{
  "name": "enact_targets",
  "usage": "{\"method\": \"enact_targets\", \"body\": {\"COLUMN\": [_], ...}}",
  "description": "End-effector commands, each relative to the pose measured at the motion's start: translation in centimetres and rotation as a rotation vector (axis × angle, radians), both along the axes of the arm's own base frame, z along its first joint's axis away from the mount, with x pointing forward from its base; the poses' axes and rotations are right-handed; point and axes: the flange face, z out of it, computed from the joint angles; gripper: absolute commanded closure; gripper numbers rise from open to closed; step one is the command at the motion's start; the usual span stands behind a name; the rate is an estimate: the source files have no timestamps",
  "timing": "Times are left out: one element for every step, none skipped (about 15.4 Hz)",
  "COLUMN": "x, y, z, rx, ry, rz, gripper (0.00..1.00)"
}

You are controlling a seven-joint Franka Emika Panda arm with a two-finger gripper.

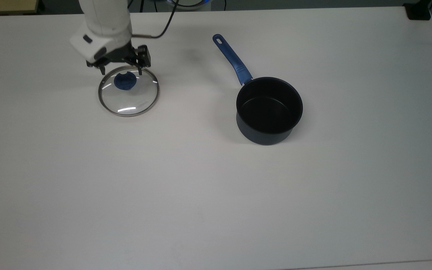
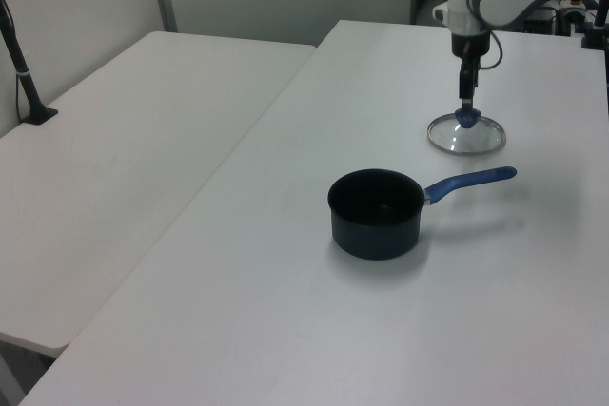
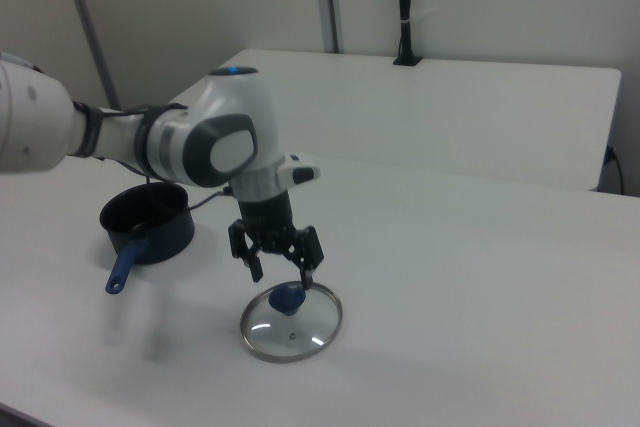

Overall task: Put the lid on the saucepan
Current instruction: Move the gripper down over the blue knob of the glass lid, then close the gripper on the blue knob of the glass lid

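Tool [image 3: 281, 275] spread wide above the lid [image 1: 128, 91], lying flat; saucepan [image 1: 269, 110] handle points toward the top view's far-left.

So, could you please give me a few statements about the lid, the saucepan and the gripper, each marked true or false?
1. The lid lies flat on the table, apart from the saucepan. True.
2. The gripper is shut on the lid's knob. False: its fingers are open, just above the knob.
3. The saucepan is empty. True.
4. The lid already covers the saucepan. False: it is uncovered.
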Motion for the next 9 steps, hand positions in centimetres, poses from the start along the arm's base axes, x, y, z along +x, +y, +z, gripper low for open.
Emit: {"method": "enact_targets", "body": {"x": [0.5, 0.6, 0.6, 0.6, 0.6, 0.6, 0.5, 0.6, 0.6], "y": [-0.3, -0.3, -0.3, -0.3, -0.2, -0.3, -0.3, -0.2, -0.2], "z": [-2.5, -3.0, -3.4, -3.5, -3.6, -3.6, -3.6, -3.6, -3.6], "rx": [-0.01, -0.011, -0.01, -0.01, -0.01, -0.01, -0.009, -0.006, -0.003], "ry": [0.005, 0.01, 0.014, 0.017, 0.019, 0.019, 0.021, 0.018, 0.017], "rz": [-0.027, -0.035, -0.038, -0.038, -0.035, -0.038, -0.037, -0.041, -0.045], "gripper": [0.0, 0.0, 0.0, 0.0, 0.0, 0.07, 0.18, 0.27, 0.34]}}
